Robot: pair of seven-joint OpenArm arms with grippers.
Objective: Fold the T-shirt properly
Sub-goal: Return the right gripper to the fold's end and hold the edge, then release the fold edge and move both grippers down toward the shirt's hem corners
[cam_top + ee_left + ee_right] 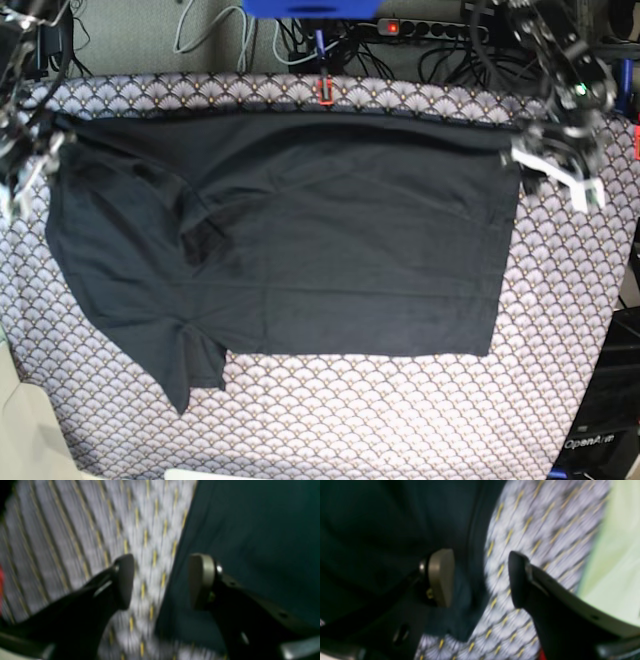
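The black T-shirt [330, 250] lies spread flat over the grey scallop-patterned cloth [400, 410], with one sleeve folded in at the left. My left gripper [552, 172] hovers open at the shirt's top right corner. In the left wrist view the left gripper [161, 581] straddles the edge of the T-shirt [250, 530], one finger over fabric and one over cloth. My right gripper [22, 175] is open at the shirt's top left edge. In the right wrist view the right gripper [480, 578] spans the hem of the T-shirt [382, 530]. Nothing is gripped.
A red clip [325, 92] sits at the cloth's back edge. Cables and a power strip [430, 28] run behind the table. A pale green surface [615, 555] borders the cloth beside my right gripper.
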